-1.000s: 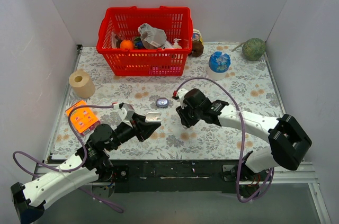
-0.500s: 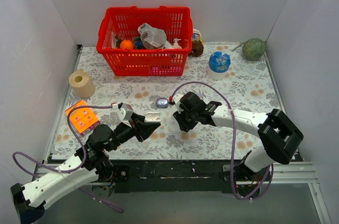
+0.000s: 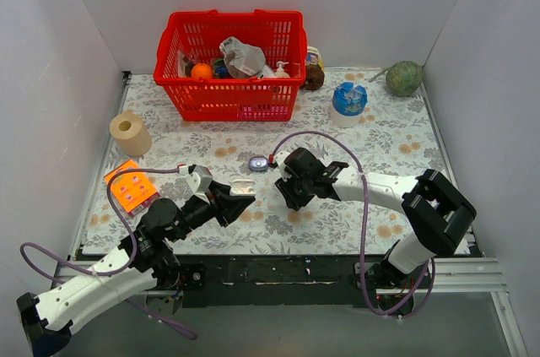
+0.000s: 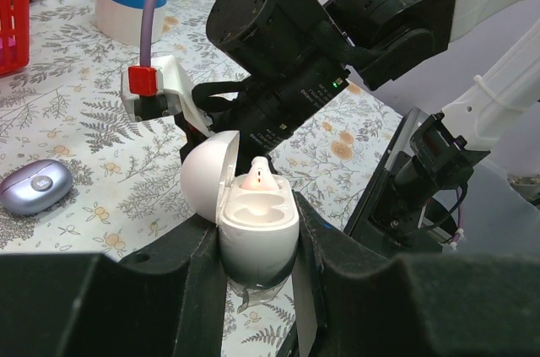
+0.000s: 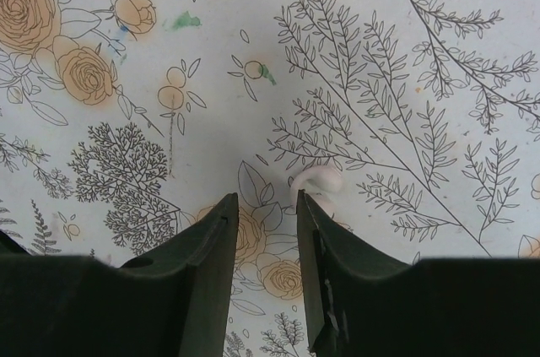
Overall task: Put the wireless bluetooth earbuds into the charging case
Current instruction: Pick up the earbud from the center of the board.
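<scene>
Right gripper (image 5: 266, 198), narrowly spread, hovers beside loose earbud (image 5: 317, 181); left gripper (image 4: 256, 240) clamps open charging case (image 4: 253, 209). Next: straddle and pinch.

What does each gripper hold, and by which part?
Left gripper: open white case, by its base's sides. Right gripper: nothing; an earbud lies by its fingertip.

Right gripper (image 5: 265, 201) crowds space behind the white case (image 4: 256, 224).

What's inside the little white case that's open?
One white earbud with a pinkish tip stands in the white case. The second seat looks empty. The case's lower part is hidden by the fingers of the left gripper.
</scene>
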Robot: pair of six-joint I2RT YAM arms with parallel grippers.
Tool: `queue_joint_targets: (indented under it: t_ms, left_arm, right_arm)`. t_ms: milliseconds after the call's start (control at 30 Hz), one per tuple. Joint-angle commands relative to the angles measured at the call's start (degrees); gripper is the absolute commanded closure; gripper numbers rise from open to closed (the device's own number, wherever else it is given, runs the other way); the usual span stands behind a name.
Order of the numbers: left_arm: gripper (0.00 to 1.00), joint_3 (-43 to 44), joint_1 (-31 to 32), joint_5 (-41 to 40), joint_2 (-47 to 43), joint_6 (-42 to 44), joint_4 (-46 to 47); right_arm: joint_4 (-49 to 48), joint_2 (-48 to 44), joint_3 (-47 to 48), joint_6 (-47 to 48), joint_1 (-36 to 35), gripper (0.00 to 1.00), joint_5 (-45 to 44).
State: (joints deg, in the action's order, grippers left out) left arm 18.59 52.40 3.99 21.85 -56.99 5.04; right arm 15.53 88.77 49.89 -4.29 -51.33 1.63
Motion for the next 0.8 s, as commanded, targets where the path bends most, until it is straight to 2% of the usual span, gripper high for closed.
queue_joint_targets:
  t_ms: [0, 500, 767]
  left_arm:
    - [1.00, 1.2, 0.2, -0.6, -0.5, 0.7, 0.0]
    - [1.00, 1.0, 0.1, -0.9, 0.0, 0.9, 0.2]
    - [1.00, 1.0, 0.1, -0.9, -0.2, 0.9, 0.2]
  right_arm:
    - [-1.8, 0.9, 0.7, -0.1, 0.5, 0.58, -0.1]
    - [-1.2, 0.6, -0.3, -1.2, 2.0, 0.58, -4.1]
    - [-1.1, -0.4, -0.6, -1.7, 2.6, 0.66, -6.1]
